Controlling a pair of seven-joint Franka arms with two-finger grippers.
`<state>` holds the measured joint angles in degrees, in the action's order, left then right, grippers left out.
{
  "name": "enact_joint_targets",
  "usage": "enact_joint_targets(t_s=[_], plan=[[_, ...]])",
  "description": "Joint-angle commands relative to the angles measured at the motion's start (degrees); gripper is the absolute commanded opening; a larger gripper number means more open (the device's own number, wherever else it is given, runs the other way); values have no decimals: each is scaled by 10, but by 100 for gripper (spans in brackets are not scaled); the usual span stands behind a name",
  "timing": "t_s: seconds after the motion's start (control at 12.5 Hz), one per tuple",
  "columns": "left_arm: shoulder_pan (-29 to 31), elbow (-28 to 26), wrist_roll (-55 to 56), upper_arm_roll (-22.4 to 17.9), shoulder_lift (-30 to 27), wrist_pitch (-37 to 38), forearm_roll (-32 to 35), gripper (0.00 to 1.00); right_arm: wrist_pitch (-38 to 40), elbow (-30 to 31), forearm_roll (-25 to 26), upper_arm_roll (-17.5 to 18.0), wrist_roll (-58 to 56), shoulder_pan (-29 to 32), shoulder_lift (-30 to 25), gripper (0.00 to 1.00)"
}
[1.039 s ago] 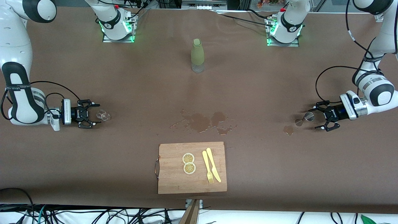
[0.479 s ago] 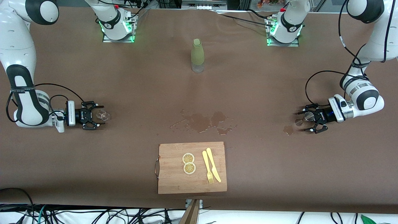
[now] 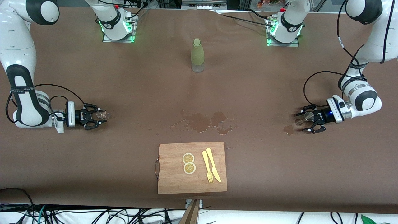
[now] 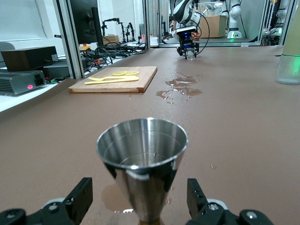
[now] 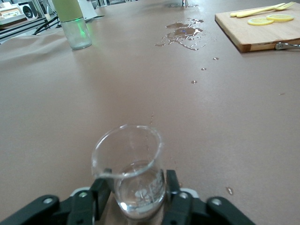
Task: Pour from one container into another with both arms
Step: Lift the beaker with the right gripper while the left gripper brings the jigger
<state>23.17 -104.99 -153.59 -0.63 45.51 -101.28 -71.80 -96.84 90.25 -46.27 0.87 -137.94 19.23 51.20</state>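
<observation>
A: Left edge of the front view, mid-height: right gripper [image 3: 99, 116] low at the table, fingers pressed to both sides of the drinking glass [image 3: 103, 115]. The right wrist view confirms it, with pads [image 5: 171, 183] touching the glass [image 5: 130, 171] and a little clear liquid at its bottom.

B: Centre?

A: Bottle [image 3: 197, 55] in the upper centre, untouched. Wet spill patch [image 3: 203, 122] mid-frame. Cutting board [image 3: 192, 167] in the lower centre, carrying lemon slices [image 3: 188, 163] plus a yellow fork and knife [image 3: 211, 168].

B: Right side?

A: Left gripper [image 3: 307, 122] low at the table in the right-middle of the frame, fingers straddling the jigger [image 3: 304, 119]. In the left wrist view the jaws are spread wide, with gaps either side of the jigger [image 4: 143, 166], so there's no contact. A small puddle [image 3: 288, 130] sits just beside it.

B: Step?

A: Grasp phase, I'd say. The glass looks secured and the jigger isn't yet. Next move probably calls for the left gripper to pinch the jigger's waist, then both arms to lift and meet over the table's middle, keeping both vessels upright until the pour.
</observation>
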Motion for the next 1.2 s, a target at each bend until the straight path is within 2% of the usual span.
enact_joint_targets(t_s=[0.0, 0.08, 0.16, 0.24, 0.48, 0.72, 0.88, 1.12], plan=[[-6, -2, -26, -8, 3, 11, -20, 84, -1, -17, -7, 3, 7, -2, 5, 26], [-7, -2, -27, -8, 3, 16, -19, 74, 0, -23, -6, 4, 10, -6, 5, 19], [-8, -2, -27, -8, 5, 17, -20, 70, 2, -31, -4, 3, 16, -13, 4, 14], [-8, -2, -27, -8, 6, 17, -20, 59, 4, -45, 2, 4, 37, -19, 4, 12], [-9, -2, -26, -8, 6, 18, -25, 33, 42, -103, 64, 4, 176, -60, -2, 12], [-9, -2, -25, -8, 5, 18, -32, 9, 71, -125, 63, 5, 293, -95, -7, 12], [-9, -2, -23, -8, 5, 18, -33, 1, 72, -131, 60, 17, 365, -107, -17, 12], [-9, -3, -15, -8, 4, 26, -37, 1, 86, -132, 57, 64, 460, -108, -19, 12]])
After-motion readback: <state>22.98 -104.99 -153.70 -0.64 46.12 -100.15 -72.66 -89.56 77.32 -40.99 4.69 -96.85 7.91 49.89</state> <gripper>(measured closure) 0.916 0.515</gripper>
